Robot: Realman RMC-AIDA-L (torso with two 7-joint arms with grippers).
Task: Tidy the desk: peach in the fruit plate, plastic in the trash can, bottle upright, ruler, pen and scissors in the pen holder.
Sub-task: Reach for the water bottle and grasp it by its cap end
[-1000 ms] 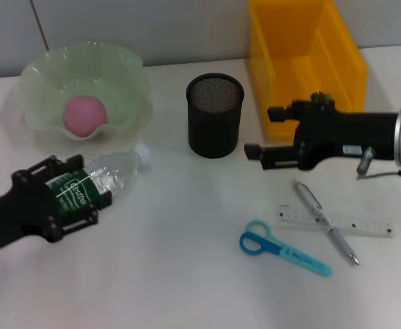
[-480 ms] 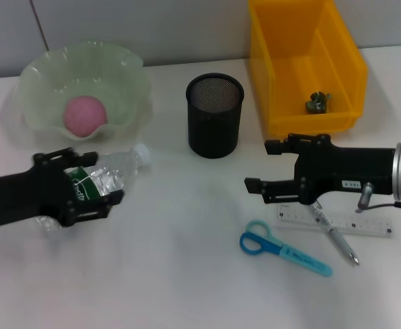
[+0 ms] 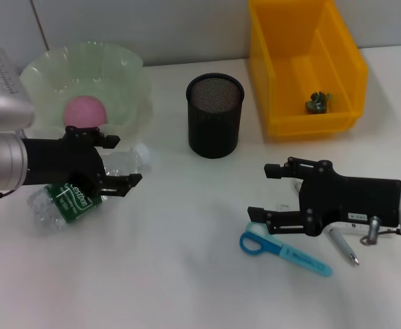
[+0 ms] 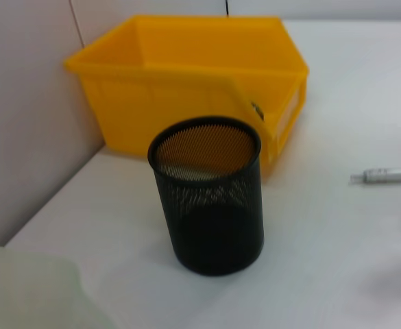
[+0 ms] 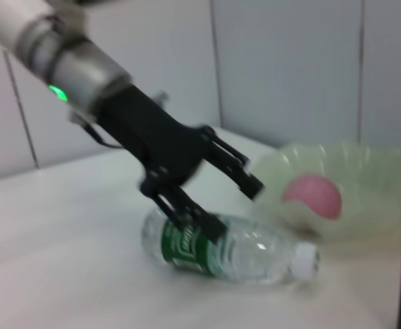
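A clear bottle (image 3: 68, 197) with a green label lies on its side, white cap toward the pen holder (image 3: 215, 115). My left gripper (image 3: 116, 162) is open, its fingers hovering above the bottle's (image 5: 231, 247) clear shoulder. The pink peach (image 3: 83, 111) rests in the pale green fruit plate (image 3: 128, 75). Crumpled green plastic (image 3: 318, 101) lies in the yellow trash can (image 3: 303, 62). My right gripper (image 3: 260, 190) hangs open just above the blue scissors (image 3: 282, 248). The pen (image 3: 342, 247) pokes out from under the gripper, which hides the ruler.
The pen holder (image 4: 207, 195) is an empty black mesh cup, with the yellow trash can (image 4: 186, 75) behind it. A grey wall runs along the back of the white table.
My right gripper came away from the trash can, leaving the plastic inside, and dropped toward the front over the ruler and pen. My left gripper moved from above the bottle's label to above its shoulder; the bottle stayed still.
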